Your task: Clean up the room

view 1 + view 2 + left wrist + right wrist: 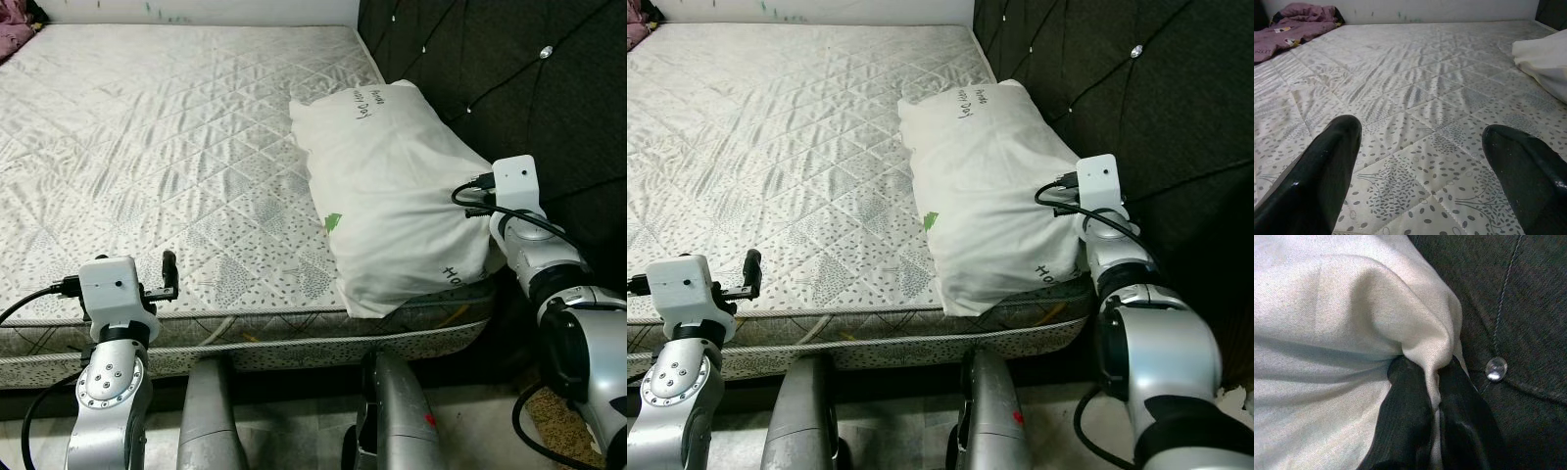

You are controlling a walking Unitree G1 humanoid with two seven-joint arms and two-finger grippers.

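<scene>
A white pillow [392, 191] with handwriting on it lies on the right side of the bare quilted mattress [147, 147], against the dark headboard [509, 78]. My right gripper [1434, 396] is shut on a fold of the pillow's cloth [1430, 347] at its headboard side, near a shiny button [1496, 368]. My left gripper [1420, 161] is open, low over the mattress near its front edge, with nothing between its fingers [169, 274].
A purple blanket [1298, 22] is bunched at the mattress's far left corner. The tufted dark headboard runs along the right side. The mattress's front edge [245, 338] is just ahead of my legs.
</scene>
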